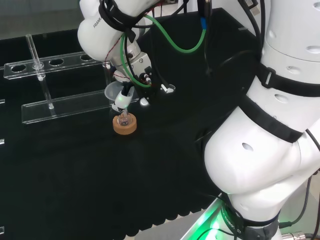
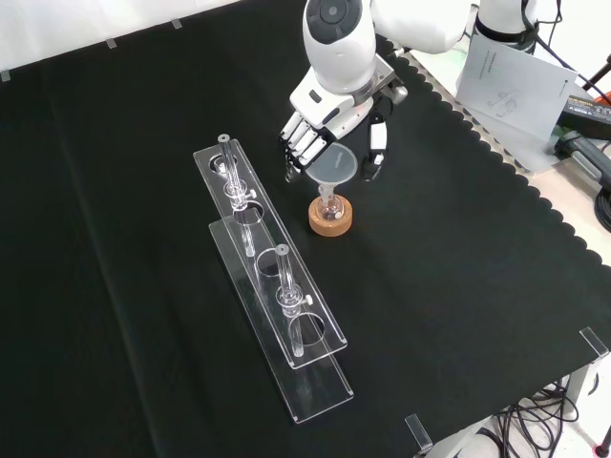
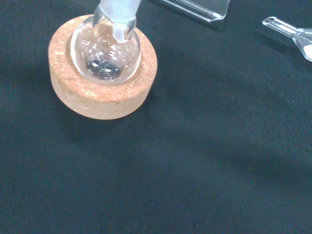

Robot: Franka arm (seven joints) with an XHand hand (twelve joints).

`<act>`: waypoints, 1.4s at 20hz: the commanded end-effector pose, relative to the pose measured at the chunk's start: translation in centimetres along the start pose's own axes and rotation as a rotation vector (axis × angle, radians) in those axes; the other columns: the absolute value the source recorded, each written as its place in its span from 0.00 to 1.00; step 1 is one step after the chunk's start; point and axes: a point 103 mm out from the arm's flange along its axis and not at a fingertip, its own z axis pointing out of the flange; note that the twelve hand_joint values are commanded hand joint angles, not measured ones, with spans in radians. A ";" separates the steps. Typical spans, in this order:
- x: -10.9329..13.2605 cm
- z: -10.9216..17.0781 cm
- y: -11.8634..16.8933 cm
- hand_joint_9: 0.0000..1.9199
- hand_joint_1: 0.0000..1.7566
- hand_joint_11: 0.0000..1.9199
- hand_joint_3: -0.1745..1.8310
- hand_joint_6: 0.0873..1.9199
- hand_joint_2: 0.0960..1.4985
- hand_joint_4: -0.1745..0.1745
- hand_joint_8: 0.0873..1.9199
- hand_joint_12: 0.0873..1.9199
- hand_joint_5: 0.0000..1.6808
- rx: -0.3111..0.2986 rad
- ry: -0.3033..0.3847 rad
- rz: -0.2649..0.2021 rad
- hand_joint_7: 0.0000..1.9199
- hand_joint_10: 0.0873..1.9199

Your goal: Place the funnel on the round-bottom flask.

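The hand (image 2: 329, 119) is open round the funnel (image 2: 334, 164), whose stem sits in the round-bottom flask (image 2: 329, 203) neck.

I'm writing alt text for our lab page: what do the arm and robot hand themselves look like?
The arm is glossy white with bulbous rounded links, black straps banding them, and a round grey cap on one link. A green cable and black cables loop along it. The robot hand is black and white, with white segmented fingers and dark joints.
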 end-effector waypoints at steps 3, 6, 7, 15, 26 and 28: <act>-0.2 0.1 -0.8 0.18 0.25 0.18 0.24 0.00 0.39 0.38 0.34 0.72 0.16 0.012 0.010 -0.010 0.01 0.34; -0.4 0.3 -1.0 0.16 0.24 0.17 0.23 0.00 0.39 0.38 0.34 0.73 0.15 0.016 0.011 -0.009 0.00 0.35; -0.4 0.4 -1.1 0.15 0.24 0.17 0.23 0.00 0.39 0.39 0.33 0.73 0.15 0.018 0.011 -0.009 0.00 0.35; -0.7 0.5 -1.6 0.06 0.24 0.12 0.19 0.00 0.41 0.41 0.14 0.75 0.07 0.011 0.015 -0.003 0.00 0.37; 0.1 -0.2 -1.8 0.00 0.24 0.08 0.17 0.00 0.42 0.46 0.00 0.75 0.00 -0.024 -0.007 -0.021 0.00 0.37; 0.0 -0.4 -1.9 0.00 0.24 0.07 0.17 0.00 0.42 0.46 0.00 0.75 0.00 -0.040 -0.006 -0.018 0.00 0.37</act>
